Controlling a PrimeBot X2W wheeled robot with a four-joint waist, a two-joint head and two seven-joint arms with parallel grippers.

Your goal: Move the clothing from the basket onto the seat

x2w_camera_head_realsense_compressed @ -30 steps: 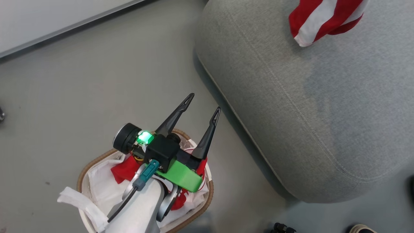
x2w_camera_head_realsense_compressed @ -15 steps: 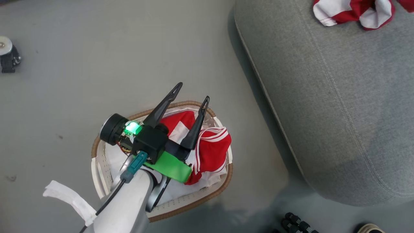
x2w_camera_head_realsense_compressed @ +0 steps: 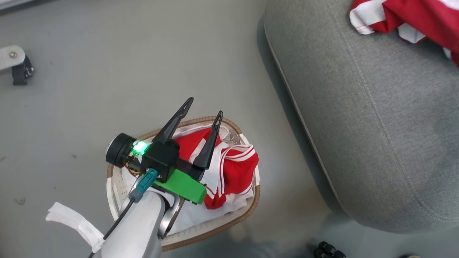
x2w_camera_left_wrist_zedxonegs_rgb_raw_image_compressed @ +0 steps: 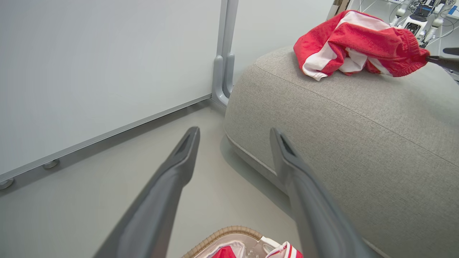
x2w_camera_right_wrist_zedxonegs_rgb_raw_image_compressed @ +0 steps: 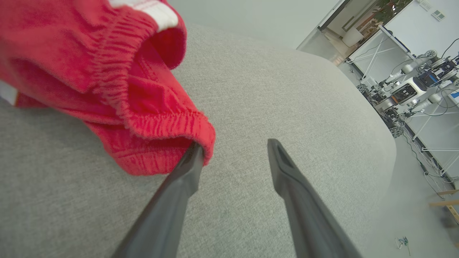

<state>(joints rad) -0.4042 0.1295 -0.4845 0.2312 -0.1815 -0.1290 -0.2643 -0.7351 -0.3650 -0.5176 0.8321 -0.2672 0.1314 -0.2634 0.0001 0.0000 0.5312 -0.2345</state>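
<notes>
Head view: left gripper (x2w_camera_head_realsense_compressed: 203,108) hangs over the basket (x2w_camera_head_realsense_compressed: 256,195), jaws wide apart, nothing between them. Basket sits on the grey floor (x2w_camera_head_realsense_compressed: 107,71) just beside the seat (x2w_camera_head_realsense_compressed: 358,125), not touching it. Red-and-white clothing (x2w_camera_head_realsense_compressed: 236,172) lies bunched in the basket's right half on the white liner (x2w_camera_head_realsense_compressed: 200,215), spilling up to the rim. A second garment (x2w_camera_head_realsense_compressed: 412,18), red with white panels, lies on the seat at the top right corner, partly cut off by the frame.

Left wrist view: left gripper's two fingers are spread and empty, pointing past the seat's rounded edge toward the wall panel (x2w_camera_left_wrist_zedxonegs_rgb_raw_image_compressed: 107,71). Basket rim and a bit of red-and-white cloth peek in at the bottom edge. Second garment sits crumpled on top of the seat, upper right.

Right wrist view: right gripper (x2w_camera_right_wrist_zedxonegs_rgb_raw_image_compressed: 235,144) is low over the seat cushion, jaws apart, nothing clamped between them. The second garment's red elastic hem touches the left fingertip (x2w_camera_right_wrist_zedxonegs_rgb_raw_image_compressed: 192,157); whether it is snagged there, cannot tell. Garment rests on the seat fabric.
</notes>
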